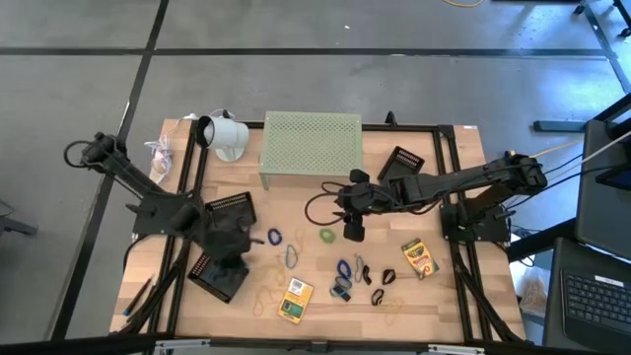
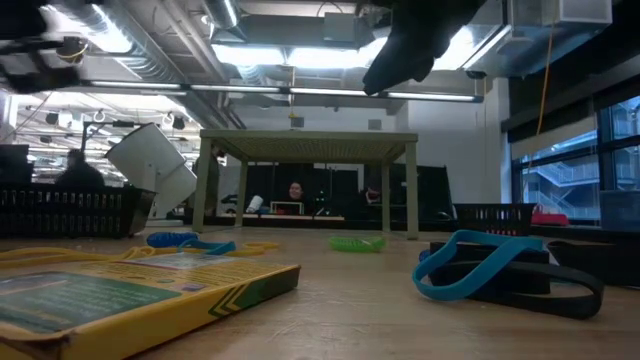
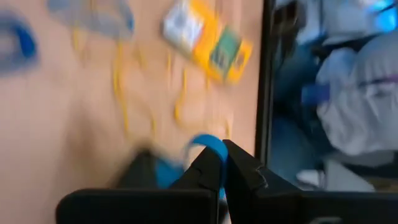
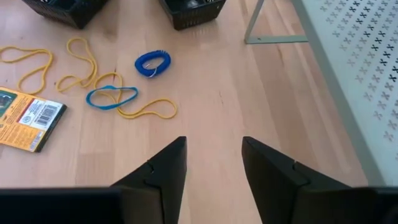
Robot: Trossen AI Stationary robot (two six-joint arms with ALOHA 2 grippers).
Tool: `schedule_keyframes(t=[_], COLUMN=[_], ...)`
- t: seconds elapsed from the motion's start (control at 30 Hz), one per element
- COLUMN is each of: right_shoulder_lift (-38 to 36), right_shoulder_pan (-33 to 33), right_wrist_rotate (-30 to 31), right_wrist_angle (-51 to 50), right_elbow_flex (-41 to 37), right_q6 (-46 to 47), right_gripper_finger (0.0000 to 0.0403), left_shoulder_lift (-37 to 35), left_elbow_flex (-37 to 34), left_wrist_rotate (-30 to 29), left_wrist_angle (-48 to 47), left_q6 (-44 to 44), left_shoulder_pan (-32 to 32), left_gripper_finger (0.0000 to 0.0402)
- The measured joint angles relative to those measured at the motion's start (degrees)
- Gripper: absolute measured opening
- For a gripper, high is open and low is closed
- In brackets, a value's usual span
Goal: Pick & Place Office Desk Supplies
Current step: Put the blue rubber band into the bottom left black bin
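My right jaws point(image 4: 211, 171) hung spread above the desk point(image 4: 249, 112), the blue coil point(image 4: 152, 63) lying ahead toward the black tray point(image 4: 193, 12).

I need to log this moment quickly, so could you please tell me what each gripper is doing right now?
Left gripper: fingers closed on a blue rubber band.
Right gripper: fingers open, holding nothing, above the bare table.

Two yellow card boxes point(image 1: 295, 300) point(image 1: 419, 257), three black baskets point(image 1: 230, 206) point(image 1: 219, 277) point(image 1: 401, 163), one riser point(image 1: 311, 144).
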Motion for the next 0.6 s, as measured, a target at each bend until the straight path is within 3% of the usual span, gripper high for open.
schedule_keyframes(t=[0.23, 0.4, 0.6], right_shoulder_lift=[0.02, 0.04, 0.06], right_shoulder_pan=[0.00, 0.00, 0.00], right_wrist_rotate=[0.20, 0.20, 0.20], right_wrist_angle=[0.43, 0.39, 0.39], right_elbow_flex=[0.00, 0.00, 0.00], right_q6=[-0.14, -0.15, -0.13], right_gripper_finger=[0.0153, 0.0153, 0.0153], left_shoulder_lift=[0.35, 0.93, 0.91], left_elbow_flex=[-0.01, 0.00, 0.00], left_wrist_rotate=[-3.27, -4.81, -4.46], left_wrist_angle=[-7.86, -11.86, -12.17], left_q6=[-13.55, -23.95, -27.33], left_shoulder_pan=[-7.73, -8.67, -8.65], left_gripper_finger=[0.0008, 0.0031, 0.0075])
